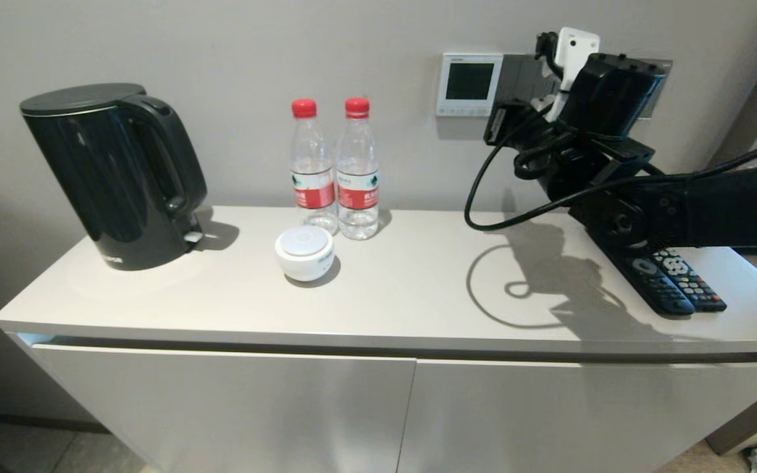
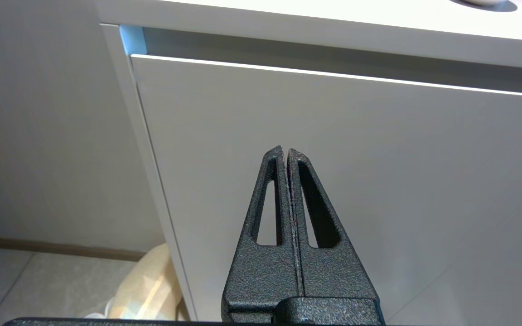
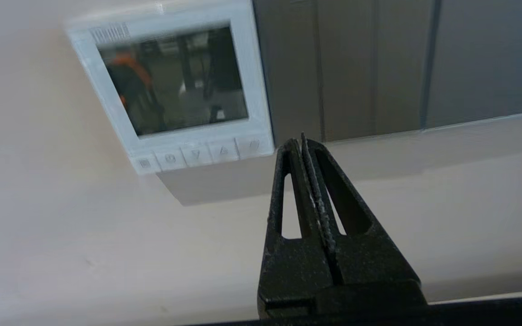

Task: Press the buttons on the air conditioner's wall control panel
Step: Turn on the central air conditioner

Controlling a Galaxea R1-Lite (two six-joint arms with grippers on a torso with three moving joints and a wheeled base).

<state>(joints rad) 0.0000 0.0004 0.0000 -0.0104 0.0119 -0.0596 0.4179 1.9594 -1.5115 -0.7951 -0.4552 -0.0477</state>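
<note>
The air conditioner's wall control panel (image 1: 469,84) is a white-framed square with a dark screen, fixed to the wall above the counter. Its row of pale buttons (image 1: 463,112) runs along its bottom edge. My right gripper (image 1: 501,125) is raised at the wall, just right of and below the panel's lower right corner. In the right wrist view the gripper (image 3: 302,141) is nearly shut, its tip beside the end of the buttons (image 3: 197,155) under the panel (image 3: 254,68). My left gripper (image 2: 286,151) is shut and empty, low before the cabinet door.
Dark grey switch plates (image 3: 379,68) adjoin the panel on its right. On the counter (image 1: 405,289) stand a black kettle (image 1: 112,174), two water bottles (image 1: 334,167), a white round device (image 1: 305,253) and two black remotes (image 1: 674,279) under my right arm.
</note>
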